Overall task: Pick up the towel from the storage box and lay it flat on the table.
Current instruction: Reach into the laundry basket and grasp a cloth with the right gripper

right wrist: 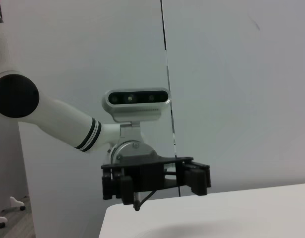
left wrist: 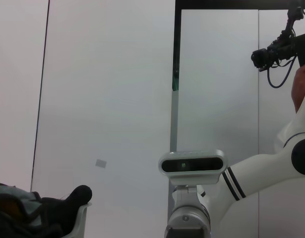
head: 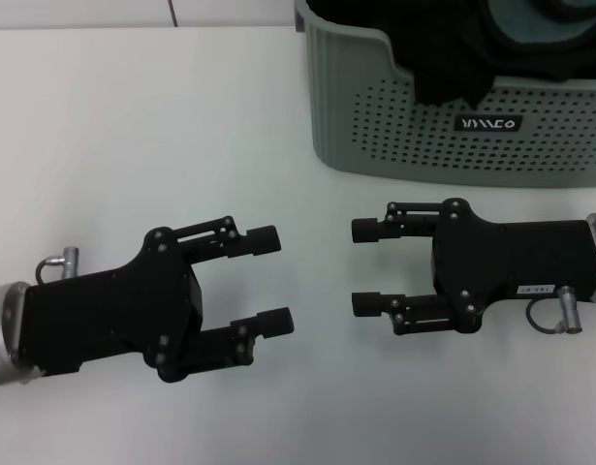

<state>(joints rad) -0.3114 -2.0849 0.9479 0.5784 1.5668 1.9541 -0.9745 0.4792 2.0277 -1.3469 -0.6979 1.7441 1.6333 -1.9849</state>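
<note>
both claws hover open and empty over the white bench, left claw facing right claw; the towel sits hidden among dark cloths in the box, so reach over the rim first

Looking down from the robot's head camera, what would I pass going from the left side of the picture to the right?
Left gripper with open fingers → right gripper, also open, facing it over the table → farther back to the right, the storage box with dark cloths inside.
</note>
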